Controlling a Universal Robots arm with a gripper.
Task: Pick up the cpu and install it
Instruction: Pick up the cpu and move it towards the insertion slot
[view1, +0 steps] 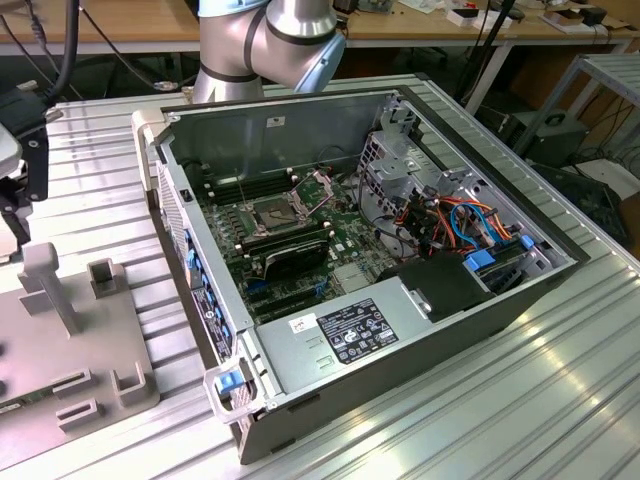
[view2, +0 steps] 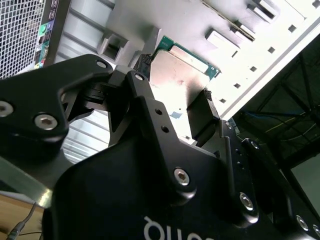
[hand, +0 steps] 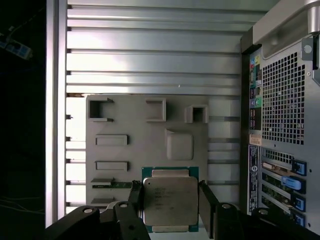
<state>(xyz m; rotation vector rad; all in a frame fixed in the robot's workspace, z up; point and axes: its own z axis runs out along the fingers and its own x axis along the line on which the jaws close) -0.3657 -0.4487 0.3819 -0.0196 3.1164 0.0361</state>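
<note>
Ribbed metal table (view1: 520, 380) — open computer case (view1: 262, 130), grey fixture plate (view1: 60, 340)

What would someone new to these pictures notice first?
Most likely the cpu, a silver square clamped in the gripper between its black fingers, above the grey fixture tray in the first wrist view. In the exterior view, the open computer case lies on the ribbed metal table, its cpu socket uncovered with the metal plate hinged up.
</note>
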